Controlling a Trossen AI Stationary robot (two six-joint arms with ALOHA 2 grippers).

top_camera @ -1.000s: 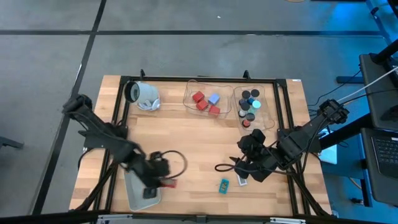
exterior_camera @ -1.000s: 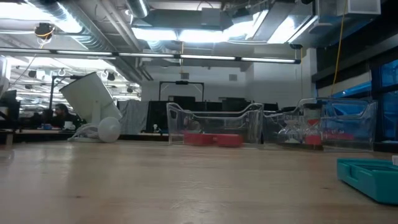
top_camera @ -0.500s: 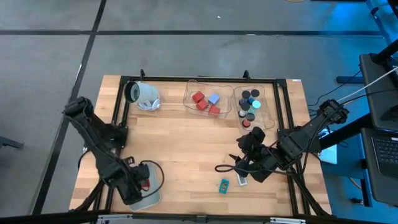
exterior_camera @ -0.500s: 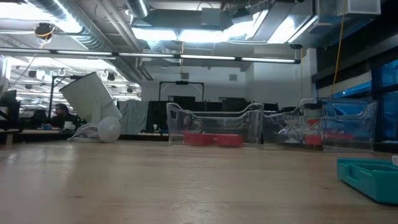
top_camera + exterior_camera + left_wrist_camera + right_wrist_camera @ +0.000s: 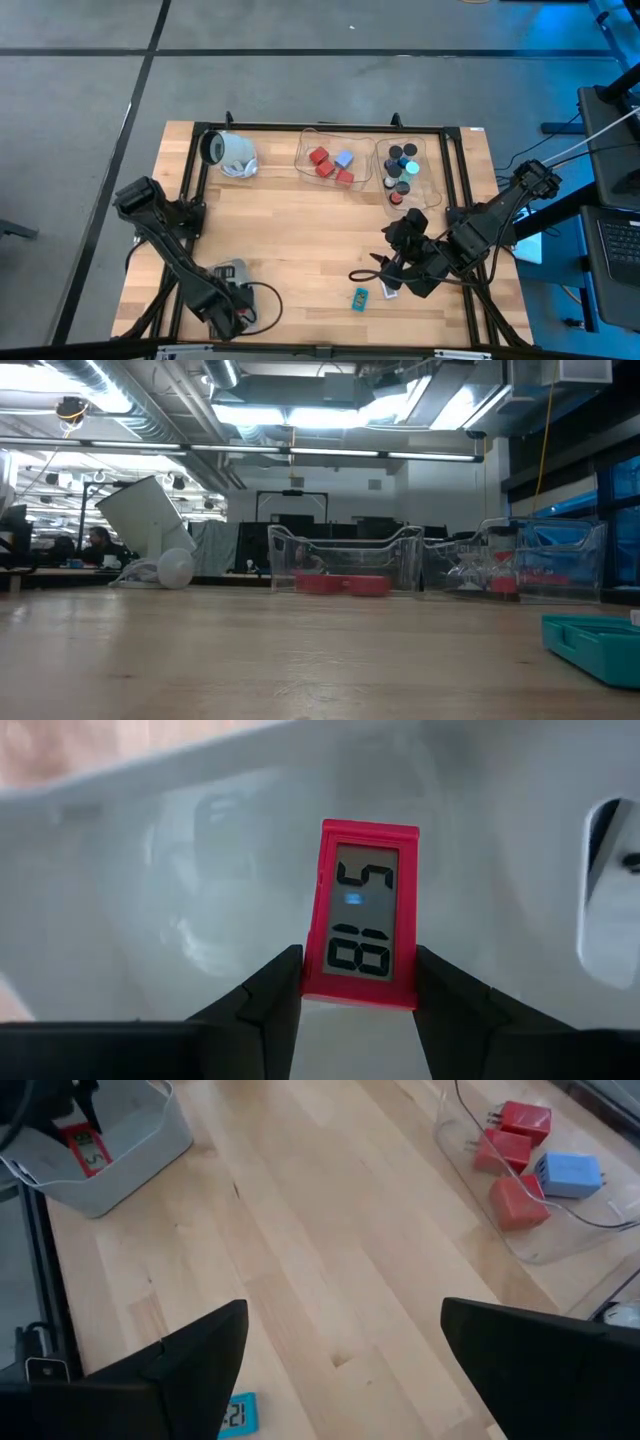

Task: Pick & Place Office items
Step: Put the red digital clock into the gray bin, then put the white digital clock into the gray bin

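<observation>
Down and toward the near left corner goes the left arm since a second ago, when its gripper was over the inner edge of the grey-white bin (image 5: pixel 232 272); now the left gripper (image 5: pixel 357 982) sits low inside that bin, fingers (image 5: pixel 268 992) pinched firmly on the sides of the red card (image 5: pixel 364 912), which is held over the pale bin floor. And look at that face: it's a little digital display, dark segments reading what looks like "5" above "88", turned sideways. Over on the right, nothing has changed: the right gripper (image 5: pixel 340 1355) hangs above the wood table (image 5: pixel 300 225) with its fingers spread wide and nothing between them, and it has not moved across the three high views. Just near it lies the teal card (image 5: pixel 360 297), also showing digits on its face, too small to read with confidence. At the far edge, the first clear bin (image 5: pixel 333 160) holds red blocks (image 5: pixel 512 1148) and one pale blue block (image 5: pixel 572 1173), unmoved; the second clear bin (image 5: pixel 403 170) beside it holds the stubby cylinders (image 5: pixel 403 160). At far left the large white cylinder (image 5: pixel 230 152) lies tipped on its side, same as before.
</observation>
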